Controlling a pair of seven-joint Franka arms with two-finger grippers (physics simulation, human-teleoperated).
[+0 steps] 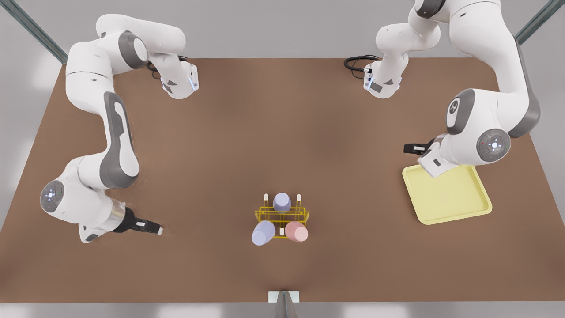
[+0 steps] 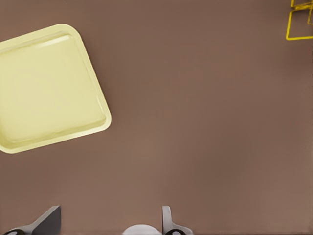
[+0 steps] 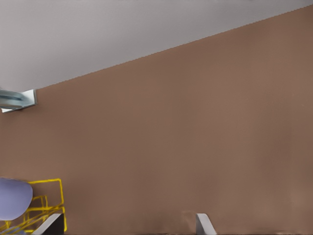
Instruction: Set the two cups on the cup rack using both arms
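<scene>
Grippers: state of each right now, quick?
Left gripper: open, empty, by the tray.
Right gripper: open, empty, beside the rack.

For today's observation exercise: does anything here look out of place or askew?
Nothing stands out. Three plain tapered cups, two lavender and one pale pink, sit on the bright-yellow wire rack; the flat pale-yellow tray lies bare.

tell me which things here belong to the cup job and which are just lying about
Part of the job: pink cup, front lavender cup, yellow cup rack, left gripper by the tray, right gripper near the rack; both open.

Just lying about: pale-yellow tray, back lavender cup, table.
</scene>
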